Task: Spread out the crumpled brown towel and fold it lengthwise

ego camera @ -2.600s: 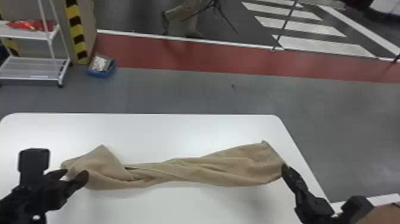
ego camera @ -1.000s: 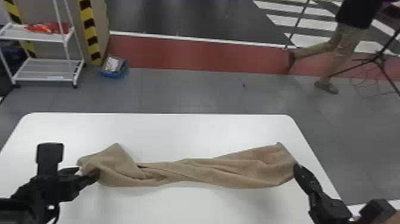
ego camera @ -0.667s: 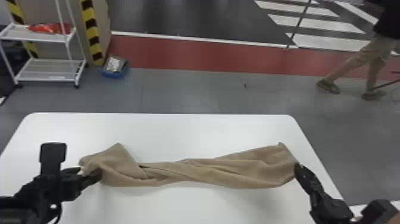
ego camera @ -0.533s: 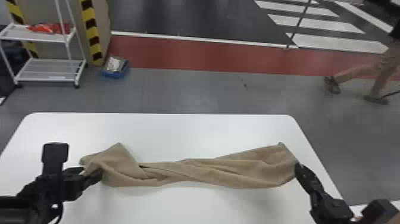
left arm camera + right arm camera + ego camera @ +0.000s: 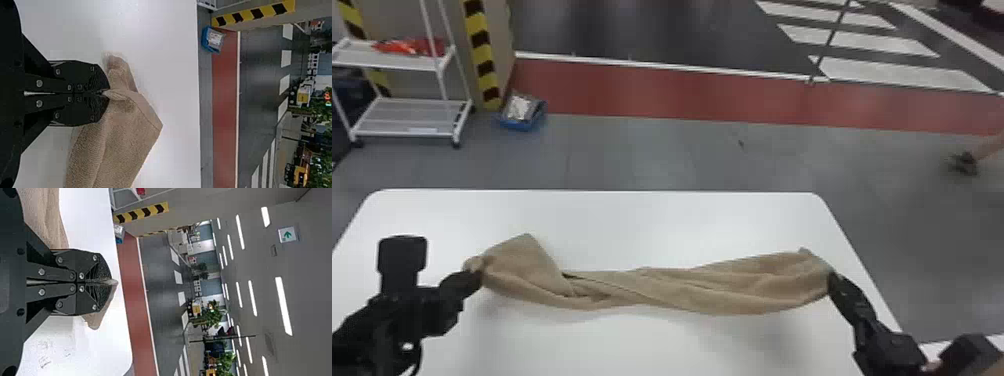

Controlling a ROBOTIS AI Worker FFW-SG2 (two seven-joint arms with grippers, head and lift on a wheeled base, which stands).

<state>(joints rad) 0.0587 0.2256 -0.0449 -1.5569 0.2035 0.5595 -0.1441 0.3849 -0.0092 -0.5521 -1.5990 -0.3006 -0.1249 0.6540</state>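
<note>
Apparently twisted towel, left gripper to right gripper

No words or numbers can be read. In the right wrist view, a white rectangular panel bearing a green arrow sits well above the white metal two-shelf cart. A small pale label on the cart's lower shelf is illegible.

Brown towel, white table, black grippers, yellow-and-black striped post, red floor band, blue bin.
</note>
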